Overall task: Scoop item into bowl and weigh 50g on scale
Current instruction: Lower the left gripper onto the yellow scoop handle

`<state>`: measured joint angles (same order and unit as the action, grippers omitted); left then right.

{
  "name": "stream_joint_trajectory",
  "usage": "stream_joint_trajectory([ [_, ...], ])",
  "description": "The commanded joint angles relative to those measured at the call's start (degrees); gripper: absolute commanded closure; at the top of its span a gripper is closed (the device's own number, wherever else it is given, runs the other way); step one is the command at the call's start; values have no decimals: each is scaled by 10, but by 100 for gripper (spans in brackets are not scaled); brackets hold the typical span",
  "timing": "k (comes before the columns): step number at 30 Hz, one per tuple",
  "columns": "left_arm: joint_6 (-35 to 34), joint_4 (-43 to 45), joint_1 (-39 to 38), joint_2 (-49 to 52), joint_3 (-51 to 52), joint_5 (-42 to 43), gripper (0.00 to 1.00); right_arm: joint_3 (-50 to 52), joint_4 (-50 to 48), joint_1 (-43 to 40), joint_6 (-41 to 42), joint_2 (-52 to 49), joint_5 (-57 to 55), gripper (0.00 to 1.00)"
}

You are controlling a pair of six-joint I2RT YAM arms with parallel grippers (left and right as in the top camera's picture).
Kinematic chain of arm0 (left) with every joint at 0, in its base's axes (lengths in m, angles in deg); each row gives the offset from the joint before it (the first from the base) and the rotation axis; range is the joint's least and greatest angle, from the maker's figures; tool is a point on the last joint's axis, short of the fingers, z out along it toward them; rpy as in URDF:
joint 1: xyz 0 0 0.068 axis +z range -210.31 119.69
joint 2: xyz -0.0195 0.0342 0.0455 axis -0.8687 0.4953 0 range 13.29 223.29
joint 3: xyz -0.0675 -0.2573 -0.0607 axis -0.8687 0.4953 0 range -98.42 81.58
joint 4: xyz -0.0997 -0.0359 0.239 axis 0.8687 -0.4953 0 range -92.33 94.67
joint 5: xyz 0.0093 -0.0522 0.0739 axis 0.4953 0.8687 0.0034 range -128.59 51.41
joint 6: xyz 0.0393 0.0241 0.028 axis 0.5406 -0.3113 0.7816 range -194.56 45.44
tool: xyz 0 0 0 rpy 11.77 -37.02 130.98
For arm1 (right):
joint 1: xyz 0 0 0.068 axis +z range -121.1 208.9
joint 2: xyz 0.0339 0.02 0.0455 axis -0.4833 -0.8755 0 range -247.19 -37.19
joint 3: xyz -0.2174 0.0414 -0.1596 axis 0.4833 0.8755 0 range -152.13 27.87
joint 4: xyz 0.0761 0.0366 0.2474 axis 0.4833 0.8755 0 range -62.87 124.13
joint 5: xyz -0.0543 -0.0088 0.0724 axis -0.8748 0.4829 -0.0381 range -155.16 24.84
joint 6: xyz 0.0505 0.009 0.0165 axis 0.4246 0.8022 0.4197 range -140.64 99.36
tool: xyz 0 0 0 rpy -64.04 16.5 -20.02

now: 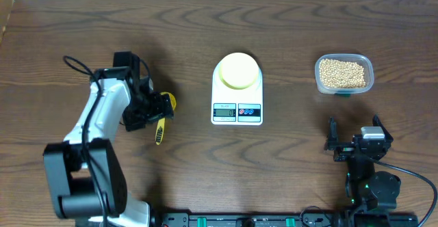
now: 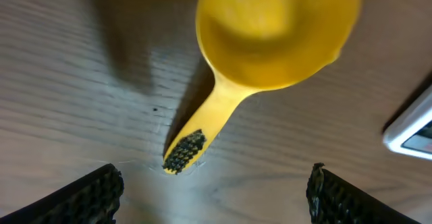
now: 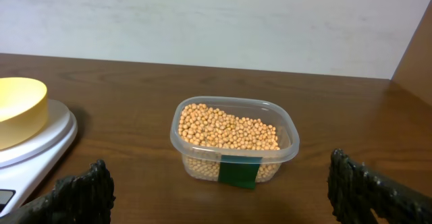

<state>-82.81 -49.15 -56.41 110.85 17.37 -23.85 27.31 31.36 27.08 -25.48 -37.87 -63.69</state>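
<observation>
left end effector (image 2: 212, 187) apart over glossy yellow scoop (image 2: 270, 42); right end effector (image 3: 219, 187) apart, facing clear tub (image 3: 233, 150) of beans (image 3: 226, 129)

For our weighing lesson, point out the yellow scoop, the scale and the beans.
yellow scoop (image 2: 219, 106): left wrist view, its handle.
scale (image 1: 237, 98): overhead view, bare white top above its display.
beans (image 3: 226, 131): right wrist view, middle of the heap.

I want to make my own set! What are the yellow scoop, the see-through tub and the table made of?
Scoop: probably plastic, smooth and slightly shiny, yellow all over but for a rough black patch on the handle.
Tub: clear plastic, most likely; the beans show through its thin walls.
Table: wood or a wood-look top, matte brown with wavy grain lines; which one, the look leaves open.
</observation>
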Motion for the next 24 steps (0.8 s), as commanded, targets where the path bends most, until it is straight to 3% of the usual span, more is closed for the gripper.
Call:
stream_joint_trajectory([
  [1, 27, 1, 0, 35, 2, 11, 11, 2, 1, 4, 1, 4, -5, 1],
  [7, 64, 0, 0, 76, 2, 11, 12, 2, 1, 4, 1, 4, -5, 1],
  [10, 72, 1, 0, 81, 2, 11, 23, 2, 1, 4, 1, 4, -5, 1],
  [24, 88, 45, 0, 106, 3, 11, 23, 2, 1, 4, 1, 4, -5, 1],
])
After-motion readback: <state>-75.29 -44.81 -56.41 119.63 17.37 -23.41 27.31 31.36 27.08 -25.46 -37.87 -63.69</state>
